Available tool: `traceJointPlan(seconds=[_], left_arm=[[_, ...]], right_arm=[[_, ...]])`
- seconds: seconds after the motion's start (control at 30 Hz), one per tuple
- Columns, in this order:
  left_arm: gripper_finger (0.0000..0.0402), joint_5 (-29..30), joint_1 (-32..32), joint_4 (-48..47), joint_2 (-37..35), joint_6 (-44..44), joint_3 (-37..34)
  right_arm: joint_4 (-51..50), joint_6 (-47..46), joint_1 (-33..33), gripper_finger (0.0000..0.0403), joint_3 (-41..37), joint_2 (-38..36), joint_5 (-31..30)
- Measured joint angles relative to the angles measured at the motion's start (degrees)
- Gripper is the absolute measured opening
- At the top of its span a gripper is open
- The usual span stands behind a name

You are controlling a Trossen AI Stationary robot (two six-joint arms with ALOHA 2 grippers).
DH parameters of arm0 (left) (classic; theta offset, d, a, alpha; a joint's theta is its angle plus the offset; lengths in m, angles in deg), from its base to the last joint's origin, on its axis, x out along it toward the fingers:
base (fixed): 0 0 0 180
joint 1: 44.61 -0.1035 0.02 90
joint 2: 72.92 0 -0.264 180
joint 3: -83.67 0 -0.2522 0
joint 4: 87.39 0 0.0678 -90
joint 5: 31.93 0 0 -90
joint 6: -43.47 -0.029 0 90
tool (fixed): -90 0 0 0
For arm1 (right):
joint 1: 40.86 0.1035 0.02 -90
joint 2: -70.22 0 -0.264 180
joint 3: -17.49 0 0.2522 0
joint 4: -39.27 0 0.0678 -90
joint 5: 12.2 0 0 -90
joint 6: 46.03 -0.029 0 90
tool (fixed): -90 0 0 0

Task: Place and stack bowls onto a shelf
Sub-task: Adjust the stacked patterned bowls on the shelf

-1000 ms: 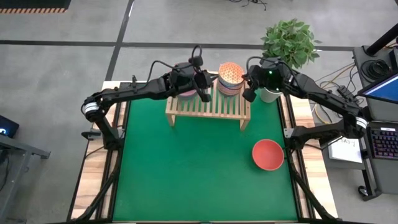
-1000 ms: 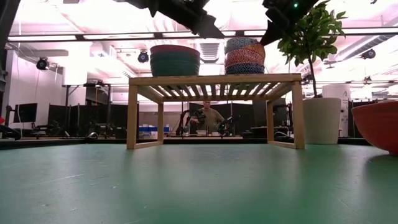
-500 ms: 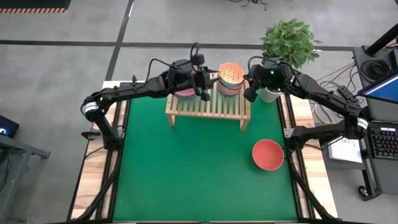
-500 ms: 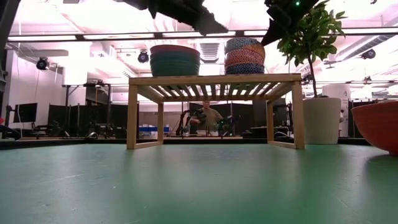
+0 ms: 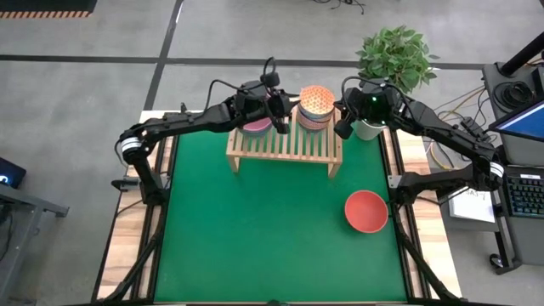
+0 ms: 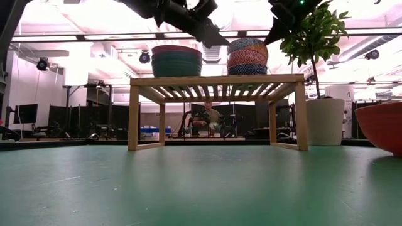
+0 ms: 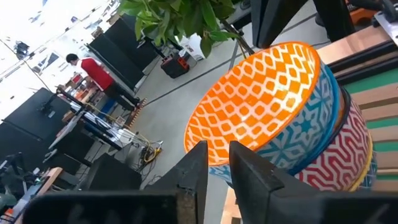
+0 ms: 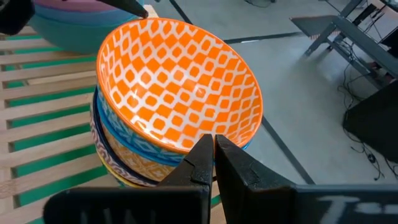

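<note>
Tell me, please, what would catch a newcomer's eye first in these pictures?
Probably the orange patterned bowl topping a stack of small bowls on the wooden shelf at the table's far edge, with both grippers hovering close beside it. Next, the lone red bowl on the green mat, near the right side, and the leafy plant behind the shelf.

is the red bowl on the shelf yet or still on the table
Still on the table. The red bowl sits alone on the green mat, well in front of the shelf, upright and empty.
</note>
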Motion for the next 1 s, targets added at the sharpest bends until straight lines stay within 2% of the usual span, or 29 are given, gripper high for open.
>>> traceJointPlan(seconds=[0.4, 0.73, 1.0], left_arm=[[0.0041, -3.8, 0.1, -1.5, 0.2, 3.9, 0.0], [0.0041, -4.4, 0.2, -2.2, 0.2, 5.5, 0.0], [0.0041, -5.8, 0.3, -2.3, 0.2, 6.1, 0.0]], right_arm=[[2.1, 0.5, 0.0, 0.0009, 0.0, 0.0, 0.0], [3.5, 0.4, 0.0, 0.0009, 0.0, -1.4, -0.1], [-1.0, -6.9, 0.0, 0.0009, 0.0, -5.2, 0.1]])
